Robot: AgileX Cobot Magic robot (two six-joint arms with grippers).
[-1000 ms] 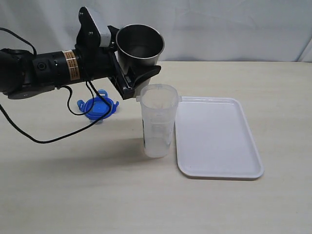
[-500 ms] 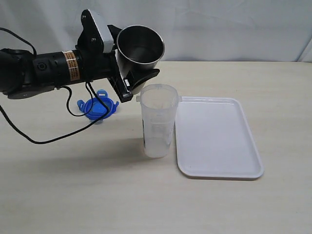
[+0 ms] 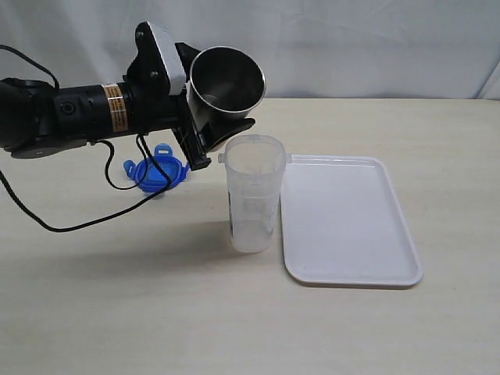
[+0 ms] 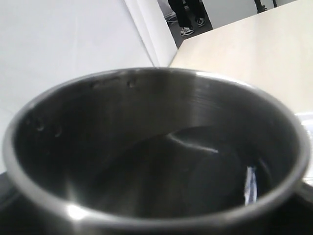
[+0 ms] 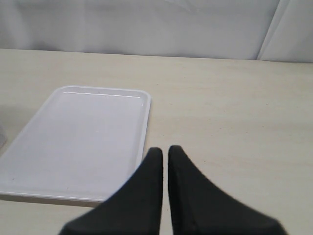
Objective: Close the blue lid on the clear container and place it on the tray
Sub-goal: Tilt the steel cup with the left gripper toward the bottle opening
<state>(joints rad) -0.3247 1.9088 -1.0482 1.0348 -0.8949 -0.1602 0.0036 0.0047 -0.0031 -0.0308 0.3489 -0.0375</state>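
One clear container (image 3: 254, 195) is standing upright at frame centre, long axis vertical, open mouth facing up, just to the left of the tray (image 3: 344, 219). The blue lid (image 3: 156, 172) is lying flat on the tabletop (image 3: 117, 312) at left. The left gripper (image 3: 212, 139) is clamping a tilted steel cup (image 3: 226, 78) up-left of the container's mouth. The right gripper (image 5: 165, 152) is hanging with its fingers together.

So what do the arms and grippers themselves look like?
Left arm: black, cylindrical, with an orange printed band, a white wrist housing and loose black cables. Right gripper: two smooth black fingers tapering to points.
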